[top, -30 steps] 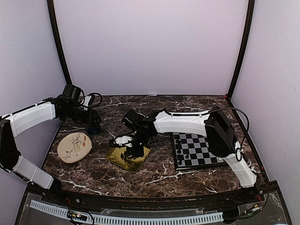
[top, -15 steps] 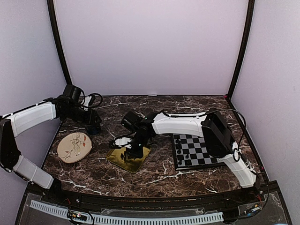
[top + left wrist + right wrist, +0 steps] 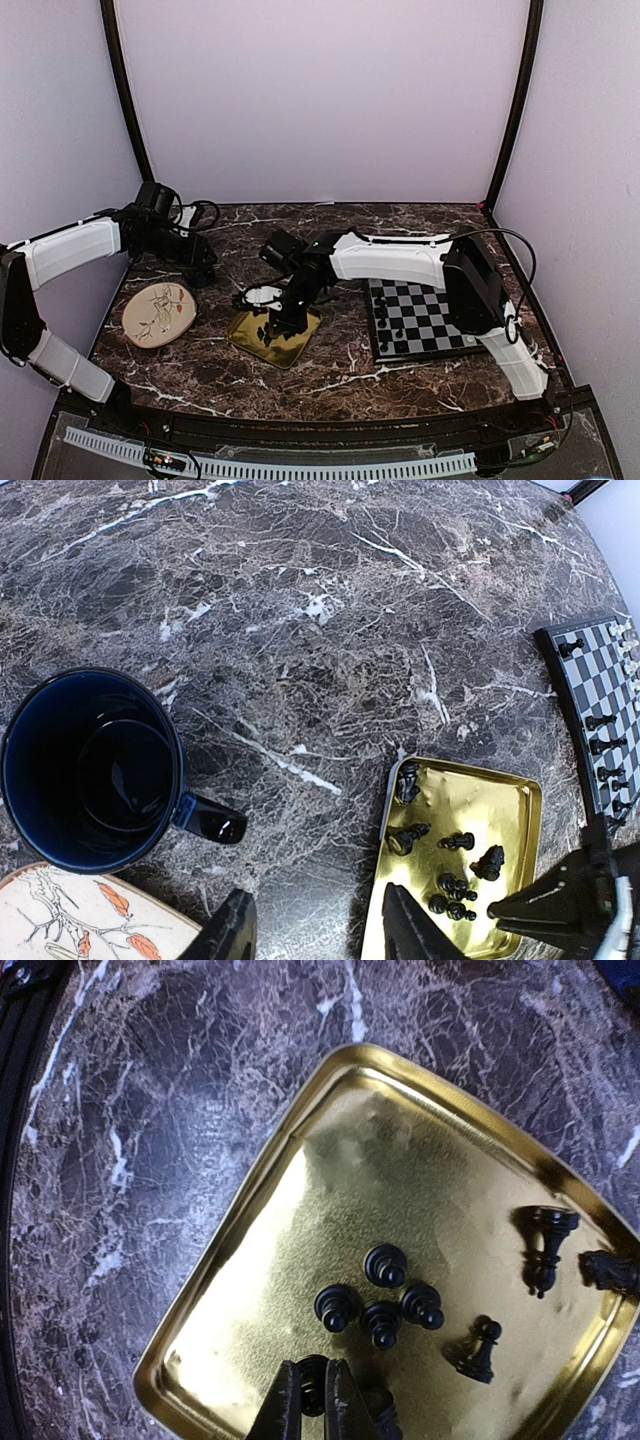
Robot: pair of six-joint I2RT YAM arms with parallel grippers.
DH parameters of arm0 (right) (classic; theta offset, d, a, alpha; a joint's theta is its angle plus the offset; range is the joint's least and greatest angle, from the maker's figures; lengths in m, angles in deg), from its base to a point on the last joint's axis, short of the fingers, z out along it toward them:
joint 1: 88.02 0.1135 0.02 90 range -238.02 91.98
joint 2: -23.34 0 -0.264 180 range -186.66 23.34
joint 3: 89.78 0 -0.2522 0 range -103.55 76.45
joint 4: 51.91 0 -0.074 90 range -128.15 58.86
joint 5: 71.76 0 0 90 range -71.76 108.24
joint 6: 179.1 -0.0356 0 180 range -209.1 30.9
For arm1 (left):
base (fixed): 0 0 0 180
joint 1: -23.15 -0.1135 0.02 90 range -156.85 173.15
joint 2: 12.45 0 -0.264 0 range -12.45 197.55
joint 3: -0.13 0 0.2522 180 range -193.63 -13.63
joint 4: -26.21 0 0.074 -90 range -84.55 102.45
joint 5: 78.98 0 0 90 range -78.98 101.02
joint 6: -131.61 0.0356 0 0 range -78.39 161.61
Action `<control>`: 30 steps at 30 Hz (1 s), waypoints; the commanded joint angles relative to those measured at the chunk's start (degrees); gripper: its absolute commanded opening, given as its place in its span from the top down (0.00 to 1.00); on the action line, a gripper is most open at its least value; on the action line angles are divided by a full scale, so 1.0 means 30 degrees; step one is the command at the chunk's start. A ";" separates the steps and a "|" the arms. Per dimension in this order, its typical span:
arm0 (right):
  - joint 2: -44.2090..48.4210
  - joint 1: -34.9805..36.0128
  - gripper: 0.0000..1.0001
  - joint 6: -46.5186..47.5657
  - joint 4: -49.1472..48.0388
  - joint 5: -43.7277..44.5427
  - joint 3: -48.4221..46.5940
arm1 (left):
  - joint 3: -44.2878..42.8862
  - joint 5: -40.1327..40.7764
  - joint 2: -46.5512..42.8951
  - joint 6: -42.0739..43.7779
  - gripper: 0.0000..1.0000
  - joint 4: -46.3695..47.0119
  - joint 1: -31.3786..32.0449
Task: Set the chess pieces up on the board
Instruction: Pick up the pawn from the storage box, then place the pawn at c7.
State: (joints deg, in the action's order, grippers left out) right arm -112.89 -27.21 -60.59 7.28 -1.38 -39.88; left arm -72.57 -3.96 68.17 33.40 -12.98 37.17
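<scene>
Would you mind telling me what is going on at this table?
The right gripper is down in the square gold metal tray, shut on a small black chess piece among several loose ones. The black-and-white checkerboard to its right already holds some pieces. The left gripper hovers open near the dark blue mug, holding nothing.

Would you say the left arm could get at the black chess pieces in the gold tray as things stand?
Probably not safely just now: the right gripper is down inside the gold tray, shut on a black chess piece, so the open left gripper would crowd it.
</scene>
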 commanded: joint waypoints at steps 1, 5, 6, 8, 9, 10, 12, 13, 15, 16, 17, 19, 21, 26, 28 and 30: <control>0.1780 0.0089 1.00 -0.0009 0.0035 -0.0463 0.0036 | -0.0014 -0.0089 -0.0063 0.0156 0.55 -0.0250 -0.0105; 0.2253 -0.0004 1.00 0.0234 0.0383 -0.0295 0.0126 | -0.0014 -0.0060 -0.0066 0.0169 0.55 -0.0253 -0.0132; 0.2506 -0.0084 1.00 0.0297 0.0410 -0.0233 0.0379 | 0.0009 -0.0054 -0.0066 0.0174 0.55 -0.0239 -0.0114; 0.3368 -0.0327 1.00 0.0446 0.0121 -0.0355 0.1326 | 0.0042 -0.0045 -0.0066 0.0187 0.55 -0.0210 -0.0115; 0.4096 -0.0487 1.00 0.0595 -0.0128 -0.0508 0.1943 | 0.0046 -0.0067 -0.0026 0.0224 0.55 -0.0197 -0.0105; 0.4578 -0.0646 0.99 0.0635 -0.0372 -0.0476 0.2555 | 0.0017 -0.0117 0.0026 0.0239 0.55 -0.0195 -0.0104; 0.5512 -0.0995 0.99 0.0751 -0.0569 -0.0094 0.3587 | -0.0130 -0.0234 0.0169 0.0305 0.55 -0.0270 -0.0118; 0.5920 -0.1233 0.99 0.0808 -0.0581 0.0103 0.4068 | -0.0203 -0.0270 0.0241 0.0330 0.55 -0.0347 -0.0105; 0.6806 -0.1820 0.99 0.0879 -0.0568 0.0304 0.5010 | -0.0196 -0.0220 0.0284 0.0378 0.55 -0.0370 -0.0109; 0.7272 -0.2332 0.99 0.0887 -0.0581 0.0215 0.5701 | -0.0175 -0.0158 0.0292 0.0390 0.55 -0.0371 -0.0130; 0.7675 -0.2700 0.99 0.0913 -0.0601 0.0116 0.6251 | -0.0145 -0.0121 0.0312 0.0425 0.55 -0.0356 -0.0105; 0.8534 -0.3470 0.99 0.0830 -0.0690 0.0067 0.7305 | -0.0130 0.0031 0.0362 0.0490 0.55 -0.0363 -0.0131; 0.9386 -0.4183 0.99 0.0815 -0.0710 0.0106 0.8399 | -0.0184 0.0121 0.0423 0.0538 0.55 -0.0396 -0.0108; 1.1746 -0.5849 0.99 0.0650 -0.1209 0.0360 1.1488 | -0.0188 0.0235 0.0545 0.0600 0.55 -0.0400 -0.0121; 1.2592 -0.6450 0.99 0.0505 -0.1338 0.0357 1.2578 | -0.0189 0.0264 0.0654 0.0635 0.55 -0.0400 -0.0108; 1.3601 -0.6999 0.99 0.0400 -0.1630 0.0409 1.3703 | -0.0257 0.0243 0.0742 0.0654 0.55 -0.0428 -0.0118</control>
State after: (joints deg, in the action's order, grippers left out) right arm -77.65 -45.83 -58.38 4.68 -0.22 -3.55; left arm -72.57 -3.41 69.94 34.50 -13.02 37.17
